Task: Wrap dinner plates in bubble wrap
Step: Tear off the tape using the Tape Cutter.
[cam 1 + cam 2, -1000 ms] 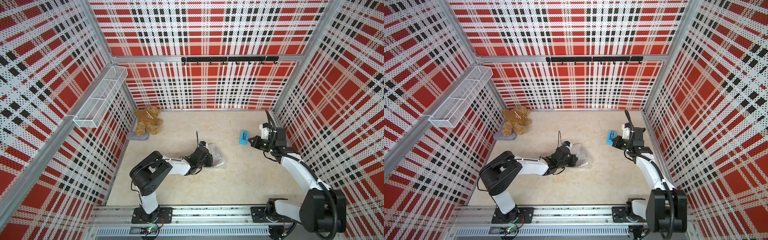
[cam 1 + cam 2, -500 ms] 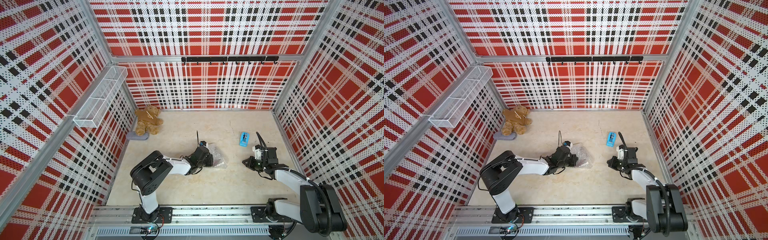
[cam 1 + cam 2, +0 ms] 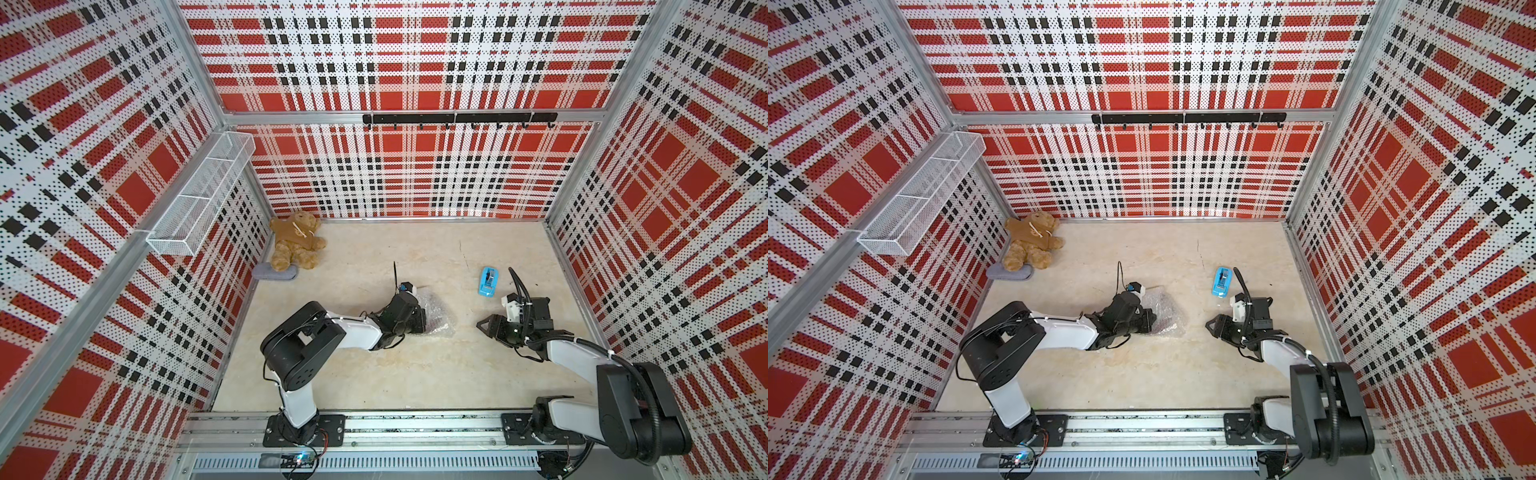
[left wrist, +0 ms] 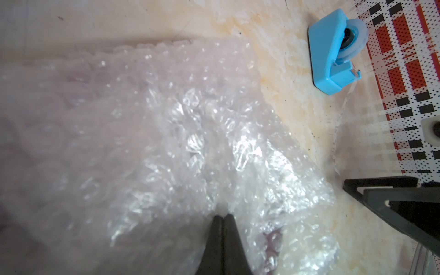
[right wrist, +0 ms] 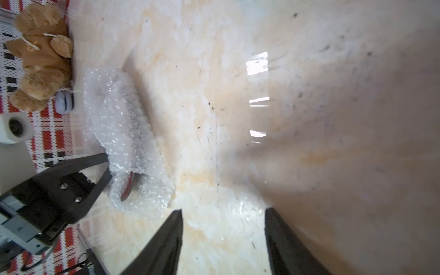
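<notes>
Pinching bubble wrap (image 3: 439, 313) at frame centre, L gripper (image 4: 223, 217) is clenched on it; plate (image 5: 128, 188) peeks from the bundle's open end. R gripper (image 3: 484, 327), jaws apart & empty, sits well right, tips facing left twd it.

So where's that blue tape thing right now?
In both top views the tape dispenser lies on the robot's right side, just beyond the right gripper and apart from the bubble wrap.

A: Where do we find the plate (image 5: 129, 185)?
B: Inside the bubble wrap (image 3: 436, 318) on the table (image 3: 415, 374) (only its edge peeks out).
A: And around it?
B: We see the tape dispenser (image 3: 488, 282) right of it, the teddy bear (image 3: 296, 245) back left.
</notes>
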`<state>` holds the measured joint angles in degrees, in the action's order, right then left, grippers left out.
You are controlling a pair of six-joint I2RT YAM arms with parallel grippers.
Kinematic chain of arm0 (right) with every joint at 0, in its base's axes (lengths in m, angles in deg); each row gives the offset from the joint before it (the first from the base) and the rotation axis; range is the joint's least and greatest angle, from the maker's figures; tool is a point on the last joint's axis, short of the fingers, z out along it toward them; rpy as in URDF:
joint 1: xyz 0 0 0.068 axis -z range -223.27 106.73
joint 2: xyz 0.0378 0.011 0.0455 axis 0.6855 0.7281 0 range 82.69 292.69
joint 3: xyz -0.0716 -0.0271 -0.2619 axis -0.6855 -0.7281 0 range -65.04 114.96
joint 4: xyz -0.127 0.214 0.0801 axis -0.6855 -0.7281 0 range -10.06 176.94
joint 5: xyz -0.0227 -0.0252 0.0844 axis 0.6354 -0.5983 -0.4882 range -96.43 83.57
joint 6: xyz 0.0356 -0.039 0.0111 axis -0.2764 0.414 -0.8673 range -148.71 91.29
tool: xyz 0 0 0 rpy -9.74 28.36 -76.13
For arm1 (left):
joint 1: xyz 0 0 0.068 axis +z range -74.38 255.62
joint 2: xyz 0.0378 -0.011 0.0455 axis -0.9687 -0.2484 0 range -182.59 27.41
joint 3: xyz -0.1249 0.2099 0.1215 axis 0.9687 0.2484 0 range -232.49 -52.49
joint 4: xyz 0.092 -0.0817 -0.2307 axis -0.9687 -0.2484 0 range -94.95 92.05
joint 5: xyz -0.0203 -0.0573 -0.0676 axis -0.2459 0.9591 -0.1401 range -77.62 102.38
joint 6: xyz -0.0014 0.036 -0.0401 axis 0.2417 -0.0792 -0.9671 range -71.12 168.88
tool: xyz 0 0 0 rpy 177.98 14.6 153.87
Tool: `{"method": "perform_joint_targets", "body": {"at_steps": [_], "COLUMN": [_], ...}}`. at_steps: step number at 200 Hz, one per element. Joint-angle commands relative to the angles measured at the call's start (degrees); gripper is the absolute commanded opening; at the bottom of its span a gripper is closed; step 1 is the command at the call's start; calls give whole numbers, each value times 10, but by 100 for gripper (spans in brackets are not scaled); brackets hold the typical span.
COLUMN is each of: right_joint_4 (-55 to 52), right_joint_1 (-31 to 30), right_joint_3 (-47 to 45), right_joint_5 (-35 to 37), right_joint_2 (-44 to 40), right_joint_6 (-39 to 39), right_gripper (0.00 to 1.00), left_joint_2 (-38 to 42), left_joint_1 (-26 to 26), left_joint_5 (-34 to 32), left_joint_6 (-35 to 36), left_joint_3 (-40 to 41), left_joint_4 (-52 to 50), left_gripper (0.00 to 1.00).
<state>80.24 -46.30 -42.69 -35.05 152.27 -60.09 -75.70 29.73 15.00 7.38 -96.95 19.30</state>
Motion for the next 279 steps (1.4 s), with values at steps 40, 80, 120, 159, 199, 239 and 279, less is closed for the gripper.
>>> {"method": "perform_joint_targets", "body": {"at_steps": [40,80,120,159,199,239,279], "right_joint_4": [-262,-226,-36,53,120,142,155], "right_joint_1": [-3,8,50,64,65,64,66], "right_joint_3": [98,157,150,175,172,180,179], "right_joint_5": [117,156,84,28,-12,-26,-46], "right_joint_2": [-106,-73,41,160,206,240,252], "right_joint_6": [1,-13,73,114,96,82,84], "right_gripper": [100,99,78,69,69,56,47], "left_joint_2": [-39,-38,-38,-40,-43,-44,-40], "left_joint_1": [-10,-9,-3,0,2,3,3], "left_joint_5": [21,24,27,24,25,24,22], "left_joint_6": [12,10,6,2,3,4,2], "left_joint_3": [21,26,32,35,33,33,37], "left_joint_4": [-81,-72,-66,-67,-69,-70,-71], "left_gripper": [0,0,0,0,0,0,0]}}
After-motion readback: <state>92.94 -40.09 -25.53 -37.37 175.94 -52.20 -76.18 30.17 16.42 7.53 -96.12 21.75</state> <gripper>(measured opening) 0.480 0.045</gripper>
